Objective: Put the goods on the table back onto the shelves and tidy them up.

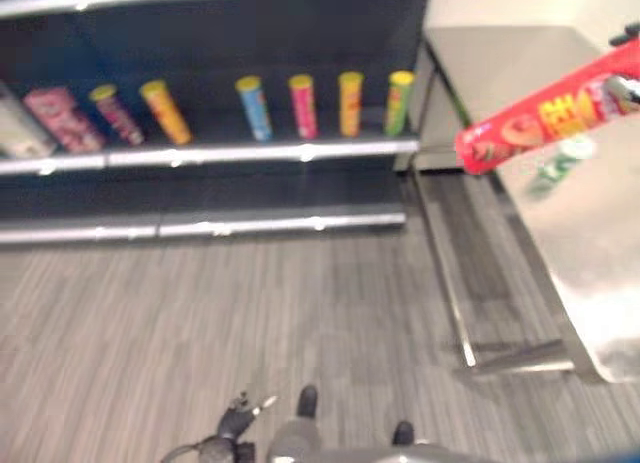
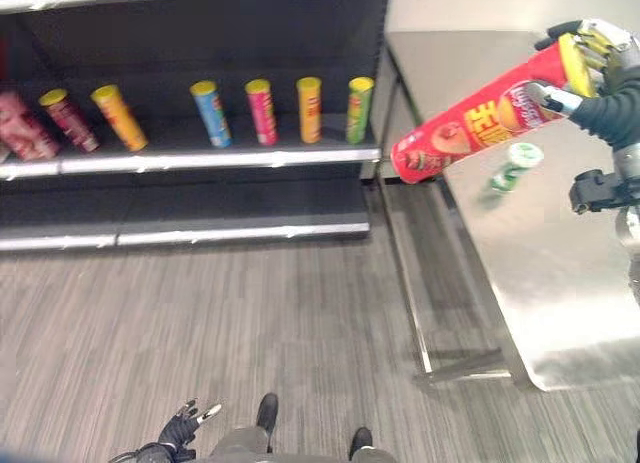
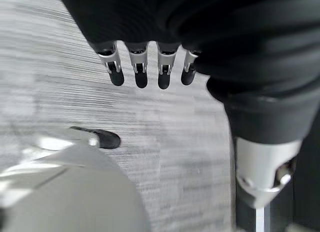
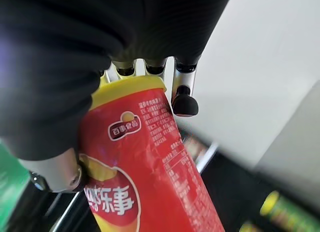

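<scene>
A red chip can [image 2: 470, 128] with a yellow lid hangs tilted in the air over the left edge of the steel table [image 2: 560, 273]. My right hand [image 2: 600, 58] is shut on its lid end, and in the right wrist view the fingers [image 4: 182, 94] and thumb curl round the can [image 4: 145, 162]. A green can [image 2: 515, 166] stands on the table just below it. My left hand [image 2: 185, 426] hangs low near the floor with straight fingers [image 3: 140, 66] and holds nothing.
A dark shelf unit [image 2: 200, 158] stands at the back left. On one shelf stand upright blue [image 2: 211, 113], pink [image 2: 261, 111], orange [image 2: 309, 109] and green [image 2: 358, 109] cans, with more cans [image 2: 120, 116] further left. Grey floor lies between shelf and table.
</scene>
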